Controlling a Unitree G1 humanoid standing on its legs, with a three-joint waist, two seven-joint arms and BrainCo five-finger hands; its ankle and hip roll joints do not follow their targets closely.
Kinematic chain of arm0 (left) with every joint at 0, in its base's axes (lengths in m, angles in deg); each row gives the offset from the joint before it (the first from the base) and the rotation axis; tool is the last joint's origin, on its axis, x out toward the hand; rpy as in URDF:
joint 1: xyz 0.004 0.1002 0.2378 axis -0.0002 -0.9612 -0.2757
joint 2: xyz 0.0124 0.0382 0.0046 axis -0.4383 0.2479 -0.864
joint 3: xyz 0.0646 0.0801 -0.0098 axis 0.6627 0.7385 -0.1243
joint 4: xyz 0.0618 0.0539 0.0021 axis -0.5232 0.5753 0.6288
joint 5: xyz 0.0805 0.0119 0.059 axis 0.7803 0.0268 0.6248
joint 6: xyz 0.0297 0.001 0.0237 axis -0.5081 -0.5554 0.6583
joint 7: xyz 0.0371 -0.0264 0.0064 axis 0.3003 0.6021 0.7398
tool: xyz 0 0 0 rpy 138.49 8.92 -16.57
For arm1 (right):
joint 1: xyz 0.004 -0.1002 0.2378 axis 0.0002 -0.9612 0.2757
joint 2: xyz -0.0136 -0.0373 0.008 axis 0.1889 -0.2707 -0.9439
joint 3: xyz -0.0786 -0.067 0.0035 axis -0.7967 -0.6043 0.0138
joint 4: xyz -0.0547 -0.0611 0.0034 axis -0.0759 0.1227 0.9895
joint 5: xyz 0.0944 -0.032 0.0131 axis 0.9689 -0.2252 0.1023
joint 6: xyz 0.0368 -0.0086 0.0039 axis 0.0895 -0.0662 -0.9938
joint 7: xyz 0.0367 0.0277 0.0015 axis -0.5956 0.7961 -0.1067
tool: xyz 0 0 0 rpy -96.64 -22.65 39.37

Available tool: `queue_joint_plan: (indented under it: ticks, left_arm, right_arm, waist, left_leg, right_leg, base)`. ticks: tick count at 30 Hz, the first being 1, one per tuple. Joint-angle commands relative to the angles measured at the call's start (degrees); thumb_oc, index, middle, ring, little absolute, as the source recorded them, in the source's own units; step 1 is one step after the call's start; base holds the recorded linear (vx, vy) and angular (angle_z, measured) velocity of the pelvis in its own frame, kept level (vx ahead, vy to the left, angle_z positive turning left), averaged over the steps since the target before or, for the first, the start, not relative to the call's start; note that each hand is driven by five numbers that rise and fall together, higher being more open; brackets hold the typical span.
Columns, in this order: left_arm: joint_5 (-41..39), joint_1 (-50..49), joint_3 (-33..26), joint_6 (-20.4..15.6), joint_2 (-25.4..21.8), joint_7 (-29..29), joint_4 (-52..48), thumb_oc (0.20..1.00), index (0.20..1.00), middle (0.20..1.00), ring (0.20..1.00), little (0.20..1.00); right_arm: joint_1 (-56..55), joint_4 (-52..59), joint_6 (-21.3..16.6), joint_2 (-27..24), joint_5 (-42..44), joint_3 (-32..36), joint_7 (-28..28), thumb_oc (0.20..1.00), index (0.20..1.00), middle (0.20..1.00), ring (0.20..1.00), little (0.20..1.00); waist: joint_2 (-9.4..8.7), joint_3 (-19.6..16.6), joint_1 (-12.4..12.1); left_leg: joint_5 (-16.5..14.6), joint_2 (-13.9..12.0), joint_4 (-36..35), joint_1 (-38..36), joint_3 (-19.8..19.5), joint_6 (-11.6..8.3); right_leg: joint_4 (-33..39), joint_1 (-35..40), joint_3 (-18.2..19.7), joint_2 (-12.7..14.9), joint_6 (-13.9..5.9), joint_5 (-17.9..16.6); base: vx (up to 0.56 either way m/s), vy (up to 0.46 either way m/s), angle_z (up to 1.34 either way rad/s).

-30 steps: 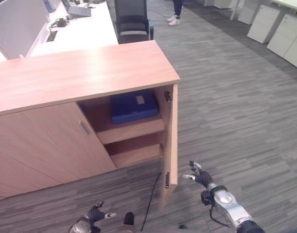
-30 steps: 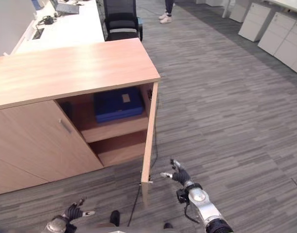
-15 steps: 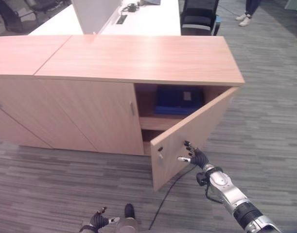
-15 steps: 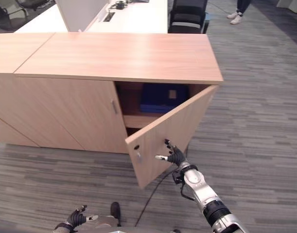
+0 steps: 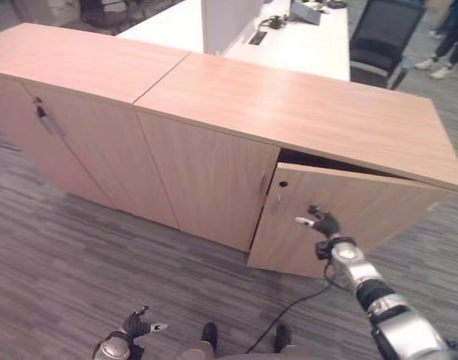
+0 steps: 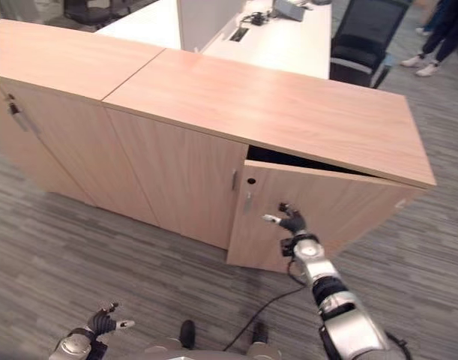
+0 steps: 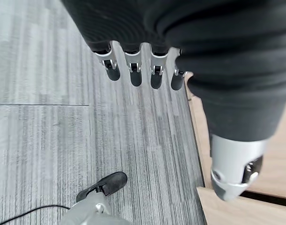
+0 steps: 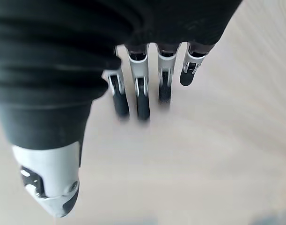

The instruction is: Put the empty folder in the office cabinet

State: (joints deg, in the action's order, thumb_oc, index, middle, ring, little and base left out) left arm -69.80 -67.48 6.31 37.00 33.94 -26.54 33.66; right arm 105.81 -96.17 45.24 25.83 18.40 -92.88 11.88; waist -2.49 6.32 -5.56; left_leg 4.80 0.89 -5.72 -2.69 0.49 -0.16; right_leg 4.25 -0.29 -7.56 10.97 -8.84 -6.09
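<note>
One narrow gap remained at the cabinet door (image 5: 341,217); we pressed it with our right hand (image 6: 291,223), fingers straight, and judged a steady push best. We could not see the folder. Our left hand (image 5: 136,326) hung relaxed.

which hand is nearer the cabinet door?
Right. The right hand rests straight fingers against the nearly closed cabinet door; the left hand hangs low over the carpet, well clear.

Head eyes overlook the cabinet (image 5: 288,120); wrist views seemingly close.
</note>
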Motion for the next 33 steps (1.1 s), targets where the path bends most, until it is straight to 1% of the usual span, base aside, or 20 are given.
queue_joint_plan:
  ticks: [1,2,3,5,6,7,11,15,18,19,22,23,24,25,27,28,29,30,32,33]
  left_arm:
    - [-2.5,1.2,2.3,-1.6,0.3,0.4,1.3,1.000,1.000,1.000,1.000,1.000]
    - [-2.6,0.9,2.7,-1.7,0.8,0.5,1.7,1.000,1.000,1.000,1.000,1.000]
    - [-2.1,0.0,4.0,-1.6,1.8,1.1,2.2,1.000,1.000,1.000,1.000,1.000]
    - [-1.8,-0.3,4.8,-1.6,2.1,1.5,2.1,1.000,1.000,1.000,1.000,1.000]
    - [-1.5,-0.8,5.7,-1.5,2.5,1.9,2.0,1.000,1.000,1.000,1.000,1.000]
    - [-1.5,-0.8,5.8,-1.5,2.6,1.9,2.0,1.000,1.000,1.000,1.000,1.000]
    - [-1.1,-1.3,6.8,-1.4,2.6,2.4,2.2,1.000,1.000,1.000,1.000,1.000]
    - [-1.3,-1.1,6.3,-1.3,2.6,2.2,2.6,1.000,1.000,1.000,1.000,1.000]
    - [-2.2,-0.6,4.7,-1.2,3.1,1.5,3.7,1.000,1.000,1.000,1.000,1.000]
    - [-2.1,-0.7,4.7,-1.2,3.0,1.5,3.8,1.000,1.000,1.000,1.000,1.000]
    - [-2.4,-0.7,2.3,-1.3,4.0,0.9,6.3,1.000,1.000,1.000,1.000,1.000]
    - [-2.4,-0.8,2.3,-1.3,3.9,0.9,6.3,1.000,1.000,1.000,1.000,1.000]
    - [-1.8,-0.6,-0.1,-1.3,5.0,0.4,7.3,1.000,1.000,1.000,1.000,1.000]
    - [-1.8,-0.6,-0.1,-1.3,5.0,0.4,7.3,1.000,1.000,1.000,1.000,1.000]
    - [-1.1,-0.4,-1.8,-1.2,5.8,0.3,7.7,1.000,1.000,1.000,1.000,1.000]
    - [-0.9,-0.4,-2.1,-1.2,6.0,0.2,7.9,1.000,1.000,1.000,1.000,1.000]
    - [0.6,-0.3,-2.8,-1.3,6.3,0.5,8.2,1.000,1.000,1.000,1.000,1.000]
    - [0.6,-0.4,-2.8,-1.3,6.3,0.5,8.3,1.000,1.000,1.000,1.000,1.000]
    - [1.7,-0.2,-2.5,-1.5,6.4,0.7,8.5,1.000,1.000,1.000,1.000,1.000]
    - [1.7,-0.2,-2.5,-1.5,6.4,0.7,8.5,1.000,1.000,1.000,1.000,1.000]
  right_arm:
    - [9.9,0.1,-3.5,-3.3,3.8,1.2,-1.1,1.000,1.000,1.000,1.000,1.000]
    - [11.3,-1.3,-3.4,-4.1,4.0,1.4,-1.3,1.000,1.000,1.000,1.000,1.000]
    - [13.4,-4.6,-3.0,-5.8,4.2,1.6,-1.1,1.000,1.000,1.000,1.000,1.000]
    - [14.5,-6.5,-3.0,-7.0,4.7,2.1,-1.2,1.000,1.000,1.000,1.000,1.000]
    - [15.8,-9.5,-2.7,-8.3,5.7,2.9,-1.2,1.000,1.000,1.000,1.000,1.000]
    - [15.9,-9.6,-2.8,-8.4,5.7,2.8,-1.1,1.000,1.000,1.000,1.000,1.000]
    - [17.6,-15.0,-1.9,-11.4,5.6,3.0,-0.6,1.000,1.000,1.000,1.000,1.000]
    - [16.9,-15.9,-1.9,-12.0,5.8,3.6,-0.5,1.000,1.000,1.000,1.000,1.000]
    - [14.0,-13.3,-2.7,-9.5,7.3,3.7,0.2,1.000,1.000,1.000,1.000,1.000]
    - [13.8,-13.1,-2.7,-9.5,7.3,3.7,0.2,1.000,1.000,1.000,1.000,1.000]
    - [5.1,-4.2,-4.1,-4.2,6.9,3.3,0.9,1.000,1.000,1.000,1.000,1.000]
    - [5.0,-4.2,-4.1,-4.2,6.9,3.3,0.8,1.000,1.000,1.000,1.000,1.000]
    - [-6.0,4.9,-4.8,0.0,4.5,3.7,2.0,1.000,1.000,1.000,1.000,1.000]
    - [-6.0,4.9,-4.8,0.0,4.5,3.7,2.0,1.000,1.000,1.000,1.000,1.000]
    - [-14.8,8.7,-4.8,3.7,2.4,3.6,3.1,1.000,1.000,1.000,1.000,1.000]
    - [-17.6,9.4,-4.9,4.8,1.8,3.6,3.7,1.000,1.000,1.000,1.000,1.000]
    - [-22.9,9.8,-4.4,6.6,-1.7,2.5,4.9,1.000,1.000,1.000,1.000,1.000]
    - [-23.0,9.9,-4.4,6.6,-1.8,2.5,4.8,1.000,1.000,1.000,1.000,1.000]
    - [-26.1,7.3,-3.8,8.0,-5.4,1.0,5.9,1.000,1.000,1.000,1.000,1.000]
    - [-26.1,7.3,-3.8,8.0,-5.4,1.0,5.9,1.000,1.000,1.000,1.000,1.000]
  waist:
    - [-0.19,-1.6,-1.4]
    - [-0.09,-1.8,-1.5]
    - [0.02,-2.3,-1.7]
    - [0.16,-2.3,-1.8]
    - [0.29,-2.4,-1.8]
    - [0.33,-2.4,-1.8]
    - [0.78,-2.6,-1.7]
    - [1.18,-2.6,-1.5]
    - [1.57,-2.3,-0.8]
    - [1.54,-2.3,-0.8]
    - [1.84,-2.0,0.6]
    - [1.82,-2.1,0.6]
    - [2.14,-1.8,2.3]
    - [2.14,-1.8,2.3]
    - [2.26,-1.7,3.5]
    - [2.29,-1.7,3.9]
    - [2.40,-1.7,4.6]
    - [2.38,-1.8,4.6]
    - [2.40,-1.7,5.4]
    - [2.39,-1.7,5.3]
  left_leg:
    - [-5.8,-2.9,1.3,-1.2,-2.2,-3.03]
    - [-5.8,-3.1,1.2,-1.5,-2.3,-3.17]
    - [-5.8,-3.4,1.0,-2.0,-2.6,-3.51]
    - [-5.8,-3.5,0.9,-2.1,-2.8,-3.70]
    - [-5.8,-3.7,0.7,-2.3,-3.0,-3.94]
    - [-5.8,-3.7,0.7,-2.3,-3.0,-3.94]
    - [-5.8,-4.3,0.7,-2.3,-3.4,-4.40]
    - [-5.8,-4.5,0.7,-2.4,-3.5,-4.64]
    - [-5.6,-4.7,0.7,-2.4,-3.0,-4.80]
    - [-5.6,-4.7,0.7,-2.4,-3.0,-4.80]
    - [-5.6,-4.8,0.7,-2.5,-2.5,-4.79]
    - [-5.6,-4.8,0.7,-2.5,-2.5,-4.79]
    - [-5.8,-4.9,0.7,-2.8,-2.1,-4.76]
    - [-5.8,-4.9,0.7,-2.8,-2.1,-4.76]
    - [-5.9,-5.0,0.7,-2.9,-1.8,-4.76]
    - [-6.0,-5.0,0.7,-3.0,-1.7,-4.75]
    - [-6.1,-5.1,0.7,-3.1,-1.4,-4.73]
    - [-6.1,-5.1,0.7,-3.1,-1.4,-4.74]
    - [-6.1,-5.2,0.7,-3.1,-1.1,-4.74]
    - [-6.2,-5.2,0.7,-3.1,-1.0,-4.74]
  right_leg:
    - [-0.1,6.0,-2.4,-1.3,-1.95,5.6]
    - [0.4,6.5,-2.5,-1.5,-1.89,5.7]
    - [0.7,7.1,-2.6,-1.7,-1.72,5.9]
    - [0.7,7.3,-2.7,-1.8,-1.65,6.1]
    - [0.7,7.6,-3.1,-1.9,-1.61,6.4]
    - [0.7,7.7,-3.2,-1.9,-1.60,6.4]
    - [0.7,7.8,-4.0,-2.3,-1.32,7.0]
    - [0.7,7.9,-4.1,-2.5,-1.28,7.1]
    - [0.7,7.6,-4.1,-2.6,-1.17,7.0]
    - [0.7,7.6,-4.1,-2.6,-1.17,7.0]
    - [0.7,7.4,-3.5,-2.7,-0.95,7.0]
    - [0.7,7.4,-3.5,-2.7,-0.95,7.0]
    - [0.7,7.3,-3.0,-2.8,-0.79,7.0]
    - [0.7,7.3,-3.0,-2.8,-0.79,7.0]
    - [0.7,7.1,-2.5,-2.7,-0.72,6.9]
    - [0.7,7.1,-2.4,-2.7,-0.72,6.9]
    - [0.7,7.0,-2.1,-2.6,-0.70,6.9]
    - [0.7,7.0,-2.1,-2.6,-0.70,6.9]
    - [0.7,6.7,-1.6,-2.6,-0.71,6.7]
    - [0.7,6.7,-1.6,-2.6,-0.71,6.7]
  base:
    - [0.09,-0.065,0.13]
    - [0.10,-0.084,0.04]
    - [0.07,-0.081,0.01]
    - [0.03,-0.054,0.01]
    - [0.01,-0.031,0.00]
    - [0.01,-0.051,0.00]
    - [0.00,-0.047,0.03]
    - [0.00,-0.010,0.01]
    - [0.00,0.000,0.00]
    - [0.00,0.000,0.00]
    - [0.00,0.000,0.00]
    - [0.00,0.000,0.00]
    - [-0.01,-0.001,-0.03]
    - [-0.01,-0.003,-0.07]
    - [0.00,-0.007,-0.12]
    - [0.00,0.000,0.00]
    - [0.00,0.000,0.00]
    - [0.00,0.000,0.00]
    - [-0.01,-0.002,-0.13]
    - [-0.03,-0.001,-0.21]
